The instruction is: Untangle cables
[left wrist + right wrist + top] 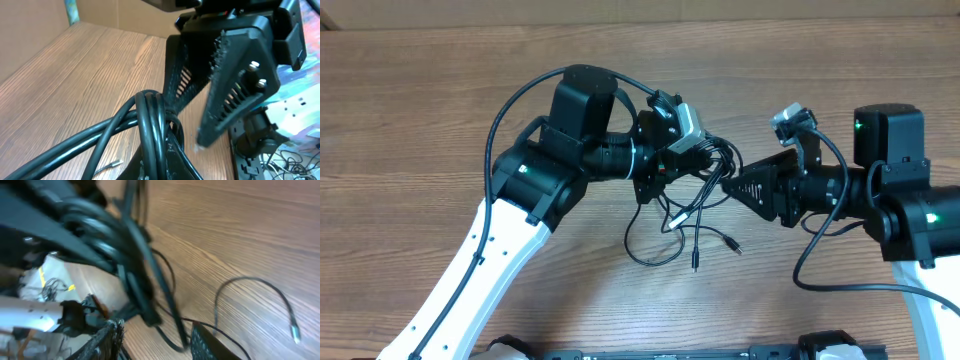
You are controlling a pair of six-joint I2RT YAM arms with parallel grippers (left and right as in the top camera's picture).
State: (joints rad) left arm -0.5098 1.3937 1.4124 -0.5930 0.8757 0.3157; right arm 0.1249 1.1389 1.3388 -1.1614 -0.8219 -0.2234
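Note:
The cables (672,215) are thin black cords bunched between the two grippers, with loose loops and plug ends trailing toward the table's front. My left gripper (703,157) is shut on the bundle; in the left wrist view the cords (150,117) loop out of its jaws (167,160). My right gripper (728,185) faces it from the right, open, with its two fingers either side of the cords (137,280). Its jaws (155,342) show at the bottom of the right wrist view, which is blurred. One plug end (295,332) lies free on the wood.
A cardboard wall (620,10) runs along the table's back. Thick black robot wires (510,100) (810,262) arc over the left arm and hang from the right arm. A power strip (255,160) with clutter sits beyond the table edge.

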